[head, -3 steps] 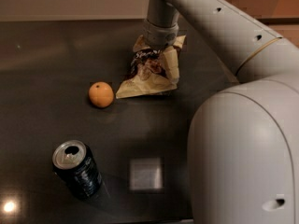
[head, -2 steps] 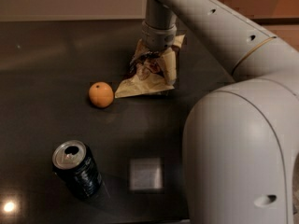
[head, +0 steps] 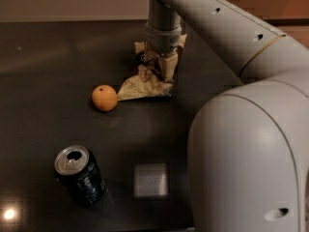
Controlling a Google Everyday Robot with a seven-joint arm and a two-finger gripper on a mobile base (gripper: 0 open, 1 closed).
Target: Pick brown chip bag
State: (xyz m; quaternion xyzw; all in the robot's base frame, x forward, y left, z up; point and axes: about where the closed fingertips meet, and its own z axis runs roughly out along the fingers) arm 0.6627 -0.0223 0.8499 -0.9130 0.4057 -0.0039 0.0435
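- Lying crumpled toward the far side of the dark glossy tabletop (head: 48,57), the crinkly brown chip bag with tan ends (head: 145,85) is covered from above by the grey gripper (head: 160,62).
- Whether the gripper is clenched on the bag cannot be told.
- A firm hold on the bunched foil should be secured, then a straight lift made.
- The small round orange fruit (head: 104,98) just beside the bag should be left unbumped; the dark drinks can (head: 79,175) stands well apart.

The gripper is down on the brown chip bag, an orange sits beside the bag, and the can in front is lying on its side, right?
Not quite. The camera view shows the can standing upright, top facing up. The rest holds: the gripper is down on the brown chip bag, and the orange sits beside the bag.
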